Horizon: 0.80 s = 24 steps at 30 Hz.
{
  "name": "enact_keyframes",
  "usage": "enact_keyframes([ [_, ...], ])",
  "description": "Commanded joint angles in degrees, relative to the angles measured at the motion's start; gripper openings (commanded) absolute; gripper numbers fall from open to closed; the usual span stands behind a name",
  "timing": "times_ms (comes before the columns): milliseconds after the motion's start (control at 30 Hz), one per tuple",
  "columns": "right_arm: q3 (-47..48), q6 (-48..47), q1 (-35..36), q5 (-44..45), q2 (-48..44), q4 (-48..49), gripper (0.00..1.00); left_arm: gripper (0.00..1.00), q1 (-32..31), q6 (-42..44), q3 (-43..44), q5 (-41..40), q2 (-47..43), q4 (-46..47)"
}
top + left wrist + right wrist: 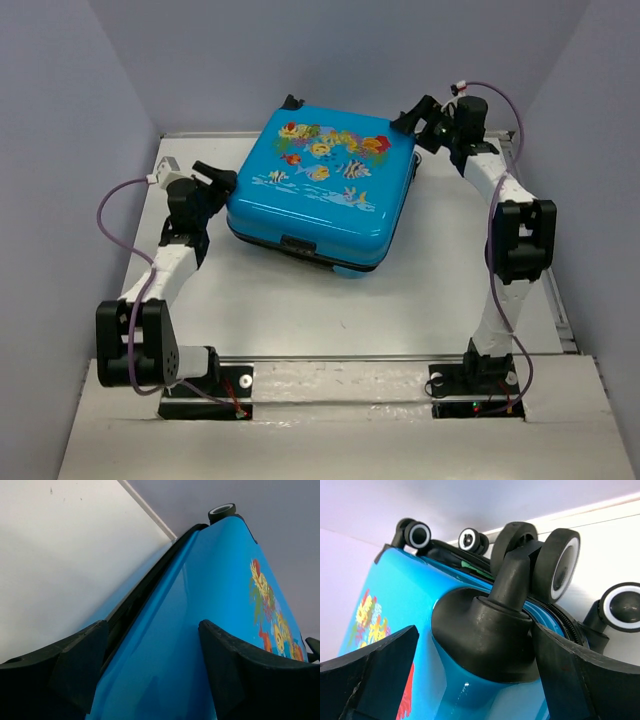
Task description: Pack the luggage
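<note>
Bright even light, soft sheen on the luggage (165, 645).

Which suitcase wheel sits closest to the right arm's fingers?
The double wheel on the black corner mount, just above the gap between the fingers; the other three lie farther off.

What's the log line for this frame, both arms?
luggage: lid down, flat on table | left gripper: open, straddling left corner edge | right gripper: open, around far-right wheel mount

From where I stand: one fish-print suitcase (322, 185) on one desk (400, 310), with four wheels (417, 534) showing at its end. There are two robot arms, so two hands: left hand (220, 188), right hand (409, 122).
</note>
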Motion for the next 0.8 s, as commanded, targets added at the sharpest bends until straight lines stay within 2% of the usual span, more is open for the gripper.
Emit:
enact_keyframes([
  [0, 5.88, 9.87, 8.51, -18.1, -0.73, -3.55, 1.0, 0.85, -3.03, 2.63, -0.07, 1.9, -7.94, -6.66],
  [100, 1.09, 8.21, 8.51, -12.86, -6.96, -3.63, 1.0, 0.85, -3.03, 4.13, 2.48, 0.4, -13.65, -10.8],
  [167, -2.18, 8.2, 8.51, -10.72, -12.57, -3.63, 1.0, 0.86, -3.03, 3.35, 1.96, 1.89, -17.87, -11.33],
  [267, -6.59, 7.33, 9.03, -9.58, -15.93, -4.59, 1.0, 0.86, -3.11, 2.47, 0.11, 3.74, -23.05, -12.12],
  [333, -5.37, 3.23, 9.74, -6.6, -16.3, -10.18, 1.0, 0.87, -3.03, 3.77, -0.42, 2.52, -26.47, -14.14],
  [400, 0.07, -1.43, 9.74, -3.96, -15.42, -17.04, 1.0, 0.89, -3.03, 8.84, 4.83, -2.48, -28.16, -20.26],
  [500, 7.98, -6.46, 9.74, -1.84, -15.77, -21.64, 1.0, 0.9, -3.11, 13.52, 15.03, -4.96, -29.39, -27.13],
  [567, 11.15, -10.59, 9.74, -0.35, -16.99, -24.63, 1.0, 0.91, -3.11, 15.9, 18.9, -1.3, -30.18, -30.31],
  [633, 12.92, -13.31, 9.74, 0.36, -19.35, -25.95, 1.0, 0.9, -3.11, 16.52, 18.4, 3.97, -32.63, -32.87],
  [700, 11.43, -14.82, 9.74, -0.08, -21.56, -25.87, 1.0, 0.88, -3.2, 16.18, 12.79, 9.52, -35.45, -33.31],
  [767, 7.14, -16.31, 9.74, 1.15, -25.42, -26.05, 1.0, 0.76, -4.51, 15.39, 5.17, 16.88, -40.63, -34.18],
])
